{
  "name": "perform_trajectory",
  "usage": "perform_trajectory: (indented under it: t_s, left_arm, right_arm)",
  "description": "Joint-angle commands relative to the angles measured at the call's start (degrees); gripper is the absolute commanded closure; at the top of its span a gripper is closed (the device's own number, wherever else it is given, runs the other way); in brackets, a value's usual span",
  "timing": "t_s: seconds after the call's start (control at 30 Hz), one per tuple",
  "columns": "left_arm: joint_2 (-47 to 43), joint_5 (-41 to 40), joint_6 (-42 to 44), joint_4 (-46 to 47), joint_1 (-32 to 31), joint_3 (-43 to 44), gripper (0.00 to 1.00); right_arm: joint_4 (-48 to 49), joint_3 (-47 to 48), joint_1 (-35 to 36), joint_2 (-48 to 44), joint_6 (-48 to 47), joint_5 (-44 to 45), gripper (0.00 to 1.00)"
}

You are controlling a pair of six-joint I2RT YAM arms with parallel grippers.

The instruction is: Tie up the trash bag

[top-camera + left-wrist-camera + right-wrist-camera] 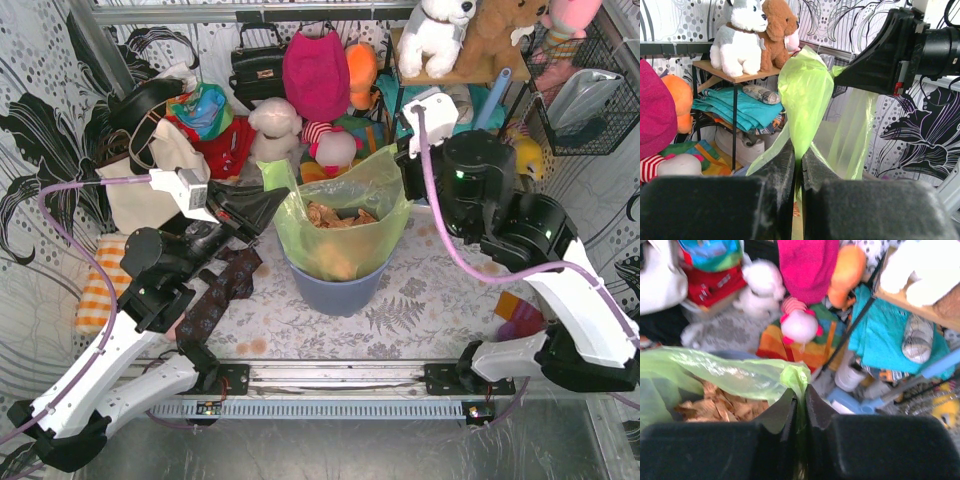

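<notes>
The bag (345, 225), a thin, translucent, wrinkled lime film, sits in the round blue-grey bin (335, 290) at bench centre. The left gripper (797, 152) pinches its left rim. The right gripper (801, 395) pinches its right rim. Crumpled brown paper (335, 215) lies inside.

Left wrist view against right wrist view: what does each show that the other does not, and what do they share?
Only the left wrist view shows the right tool from outside, shut on a raised corner of the thin translucent lime-green plastic trash bag. Only the right wrist view shows the crumpled orange-brown paper inside that bag. Both show the camera's own tool shut on bag film (the left tool in the left wrist view) and the folded teal cloth.
</notes>
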Motion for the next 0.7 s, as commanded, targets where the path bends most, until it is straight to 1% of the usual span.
perform_trajectory:
  t_s: [0.0, 0.07, 0.17, 0.3, 0.37, 0.4, 0.43, 0.5, 0.57, 0.67]
  left_arm:
    - [-0.74, -0.46, -0.68, 3.18, 0.36, 0.89, 0.87]
    - [-1.02, -0.73, -0.98, 3.95, 0.36, 0.77, 0.87]
    - [-0.80, -1.30, -1.19, 4.81, 0.42, 1.03, 0.89]
    - [-0.24, -3.02, -1.23, 5.94, 0.38, 2.09, 0.90]
    - [0.18, -5.86, -1.25, 7.08, 0.38, 2.68, 0.88]
    - [0.50, -7.88, -1.09, 7.50, 0.38, 3.31, 0.87]
    - [1.03, -9.85, -0.72, 7.67, 0.36, 4.30, 0.89]
    - [2.55, -12.35, 0.34, 7.84, 0.44, 6.75, 0.99]
    - [4.60, -13.25, 1.07, 7.57, 0.41, 9.42, 1.00]
    - [6.77, -12.05, 1.80, 7.49, 0.43, 12.88, 1.00]
  right_arm:
    - [25.55, -9.38, 0.32, -5.76, -3.81, -4.15, 0.91]
    - [34.04, -14.94, 0.35, -7.97, -4.95, -7.55, 0.89]
    - [49.30, -25.00, 0.30, -10.97, -5.91, -12.56, 0.89]
    - [66.02, -34.94, 0.28, -13.91, -5.68, -13.71, 0.91]
    - [73.09, -38.51, 0.35, -15.01, -5.63, -13.50, 0.92]
    - [75.31, -39.16, 0.28, -15.17, -5.76, -13.59, 0.94]
    - [76.69, -39.15, 0.32, -14.93, -5.77, -13.76, 0.96]
    - [79.08, -38.47, 0.29, -13.95, -6.11, -15.04, 0.98]
    - [80.14, -37.16, 0.30, -13.19, -5.92, -16.43, 1.00]
    - [81.16, -36.32, 0.33, -12.92, -5.41, -17.62, 1.00]
